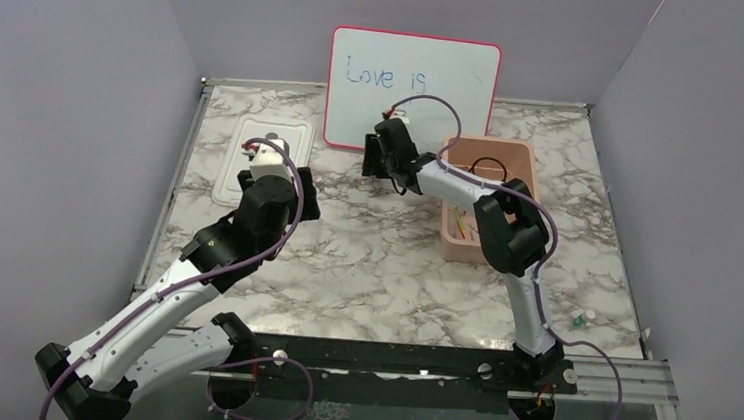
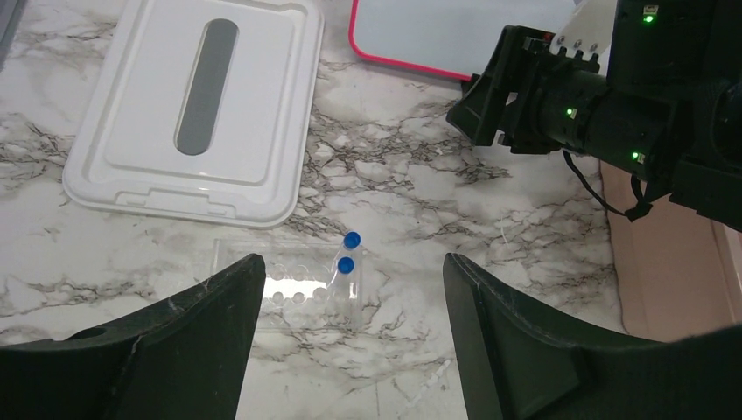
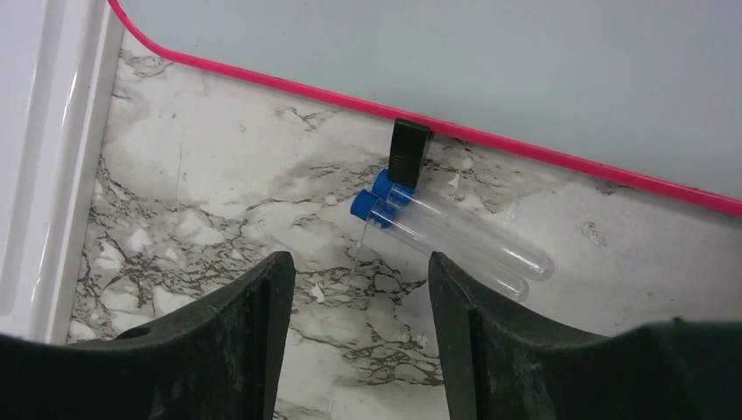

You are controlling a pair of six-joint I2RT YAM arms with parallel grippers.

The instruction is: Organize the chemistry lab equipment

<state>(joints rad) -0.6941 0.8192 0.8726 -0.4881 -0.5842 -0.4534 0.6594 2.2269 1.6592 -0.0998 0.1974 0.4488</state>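
My right gripper (image 3: 357, 280) jaws apart, empty; blue-capped tubes (image 3: 455, 232) lie just ahead, long axis diagonal, caps farthest from me.

table (image 1: 374, 260): white marble pattern, veined grey-brown
whiteboard (image 1: 414, 73): white, framed in pink, lettered in blue
tubes (image 3: 455, 232): clear, capped in blue
lid (image 2: 262, 105): white, grey slot
tub (image 1: 493, 144): pink
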